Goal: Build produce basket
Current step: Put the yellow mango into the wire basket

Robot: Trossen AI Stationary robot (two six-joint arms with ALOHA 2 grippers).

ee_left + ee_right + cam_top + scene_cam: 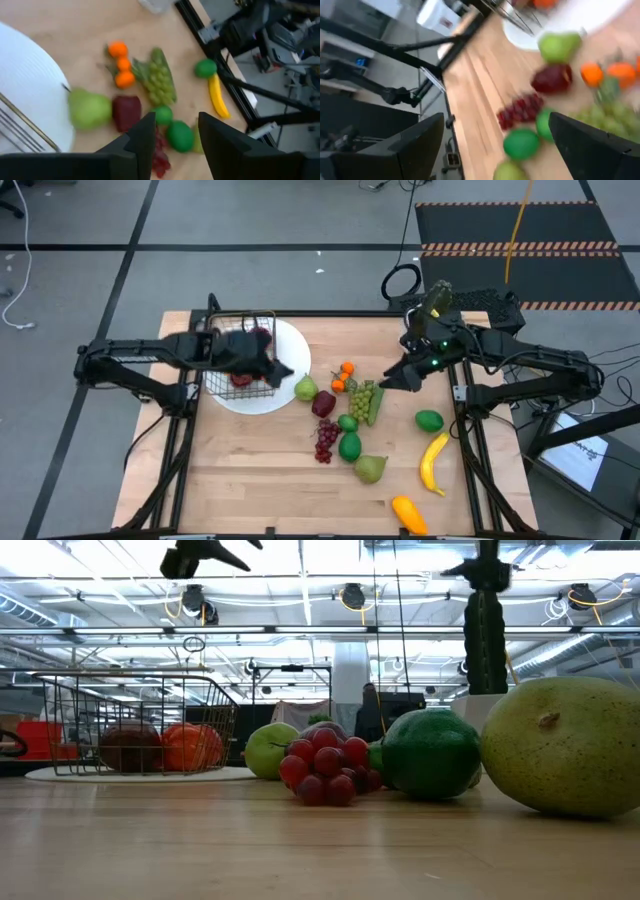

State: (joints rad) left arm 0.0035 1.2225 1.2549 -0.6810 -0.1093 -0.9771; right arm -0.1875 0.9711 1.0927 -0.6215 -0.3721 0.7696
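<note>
basket (240, 358) holds some produce | left tool (175, 131) empty, part-open, above basket edge | right tool (385, 383) released wide over grapes (362, 399) | advice: descend straight, clench gently

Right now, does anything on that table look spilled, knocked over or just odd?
Nothing looks spilled or broken. The wire basket stands upright on the white plate with a couple of fruits inside, though most produce lies loose on the table: red grapes, green grapes, a banana. One oddity is a cactus at the table's back edge.
</note>
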